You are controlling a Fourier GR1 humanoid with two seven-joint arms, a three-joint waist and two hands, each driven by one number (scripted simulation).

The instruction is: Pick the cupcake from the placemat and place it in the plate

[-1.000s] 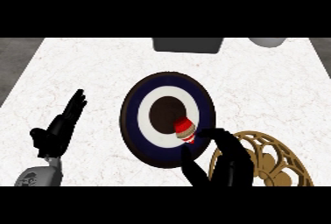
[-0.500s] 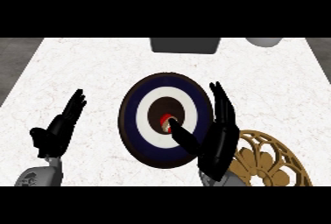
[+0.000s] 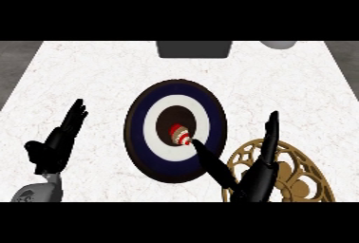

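On the plate (image 3: 144,142), dead centre, sits the cupcake (image 3: 180,134), let go a sec ago. Right hand (image 3: 256,173) now spread wide, holding nothing, thumb tip just beside the cake, pulling back over the gold placemat (image 3: 308,182). Left hand (image 3: 56,144) rests open at left. Looks done, IMO.

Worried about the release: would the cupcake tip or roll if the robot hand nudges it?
Probably tips easily: the cupcake looks small and already tilted in the plate centre. It may roll in a curve, given its round tapered body. The right robot hand thumb reaches close beside it.
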